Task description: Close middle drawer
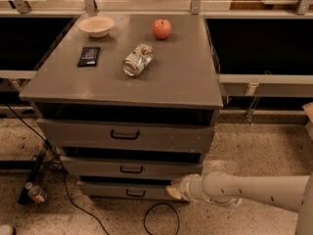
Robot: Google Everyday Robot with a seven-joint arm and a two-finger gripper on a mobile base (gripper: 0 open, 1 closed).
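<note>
The grey cabinet [186, 82] has three stacked drawers. The middle drawer [93, 166] has a plain grey front with a small black bar handle [131, 169] at its centre and a dark gap above it. The top drawer [73, 131] and the bottom drawer [102, 190] sit above and below it. My gripper [173, 190] is at the end of the pale arm [244, 190] that comes in from the lower right. It is low, by the right end of the bottom drawer front and just below the middle drawer's right corner.
On the cabinet top lie a bowl [96, 25], an apple [162, 29], a tipped can [137, 60] and a black flat object [89, 56]. Cables [161, 219] and a small bottle [35, 194] lie on the floor. Dark bins [259, 43] flank the cabinet.
</note>
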